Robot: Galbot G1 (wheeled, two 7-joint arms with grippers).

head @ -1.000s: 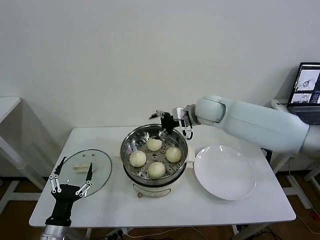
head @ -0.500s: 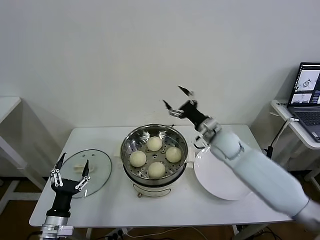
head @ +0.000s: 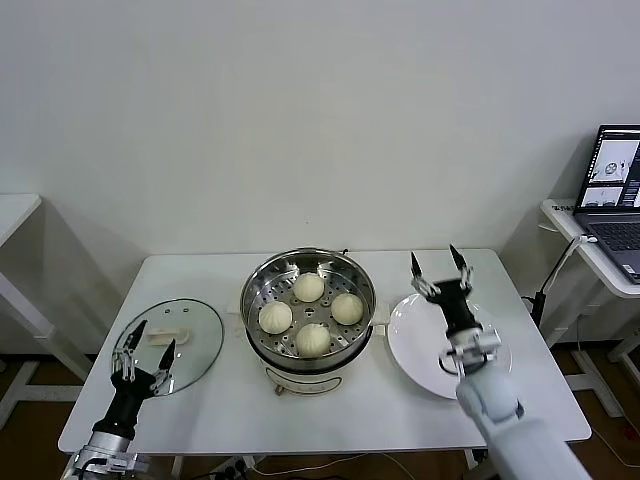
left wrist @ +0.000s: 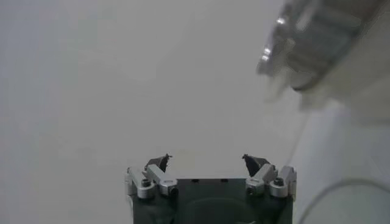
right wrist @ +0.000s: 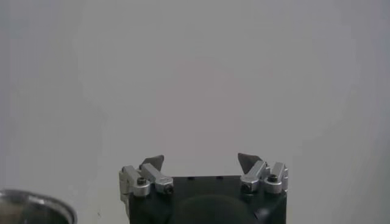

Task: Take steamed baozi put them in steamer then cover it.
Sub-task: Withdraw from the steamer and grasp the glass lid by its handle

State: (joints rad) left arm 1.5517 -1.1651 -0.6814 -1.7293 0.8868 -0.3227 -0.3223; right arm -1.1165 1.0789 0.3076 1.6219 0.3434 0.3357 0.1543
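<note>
Both grippers stand with fingers spread and empty: your left gripper [head: 143,352] sits over the glass lid [head: 172,344], your right gripper [head: 440,270] above the white plate [head: 440,360]. Four buns [head: 308,287] already lie in the steamer [head: 308,303]. Grab the lid's handle [head: 167,335] off-centre and you risk it tilting, slipping, or knocking the steamer's rim.

Right tool [head: 441,263] — now over plate [head: 420,345]

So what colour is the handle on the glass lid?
Cream-white. The bar handle on the glass lid shows best in the head view.
</note>
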